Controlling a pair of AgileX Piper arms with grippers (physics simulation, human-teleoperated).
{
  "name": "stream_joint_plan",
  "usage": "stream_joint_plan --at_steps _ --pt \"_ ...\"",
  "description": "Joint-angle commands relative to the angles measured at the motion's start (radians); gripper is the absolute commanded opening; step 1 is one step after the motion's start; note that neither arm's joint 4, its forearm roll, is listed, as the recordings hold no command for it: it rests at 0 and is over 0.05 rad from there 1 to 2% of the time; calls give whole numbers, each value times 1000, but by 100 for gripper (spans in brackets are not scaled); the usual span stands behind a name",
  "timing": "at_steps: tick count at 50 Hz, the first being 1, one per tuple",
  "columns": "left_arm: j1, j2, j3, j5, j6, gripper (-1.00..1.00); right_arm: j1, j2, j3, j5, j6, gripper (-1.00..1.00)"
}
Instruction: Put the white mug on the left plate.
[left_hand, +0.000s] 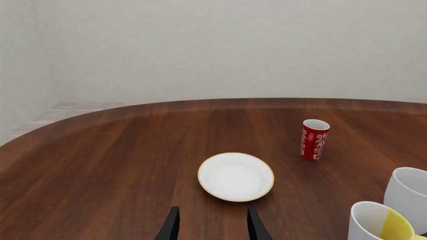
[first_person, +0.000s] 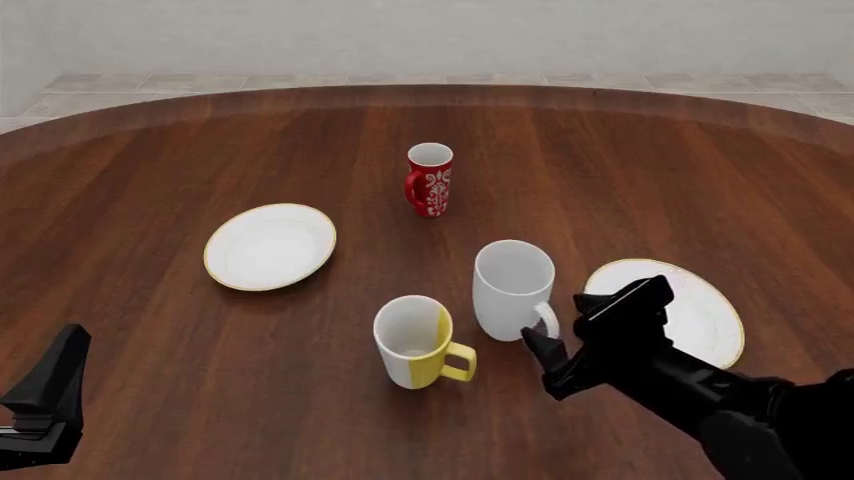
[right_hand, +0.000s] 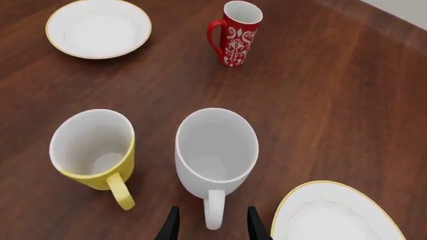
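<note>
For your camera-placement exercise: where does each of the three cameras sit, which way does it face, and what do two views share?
Front: fixed above, behind the arms, facing forward-down; both arms show.
Left wrist: behind the left gripper, facing the left plate; open jaws show.
Right wrist: behind the right gripper, over the white mug; jaws flank its handle.
All show the red mug.

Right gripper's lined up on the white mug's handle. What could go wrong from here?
1. The yellow mug stands close beside the white mug; the right gripper or the lifted mug could knock it.
2. A grip on the thin handle alone may let the mug swing.
3. The path to the left plate passes near the red mug.
</note>
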Motion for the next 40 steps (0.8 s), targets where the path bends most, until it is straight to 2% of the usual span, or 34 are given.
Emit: stream_joint_plan --at_steps 1,40 --pt "0 0 0 0 0 100 -1 17 -3 -11 -2 100" --pt "0 0 0 0 0 100 -2 60 -7 -39 -2 100"
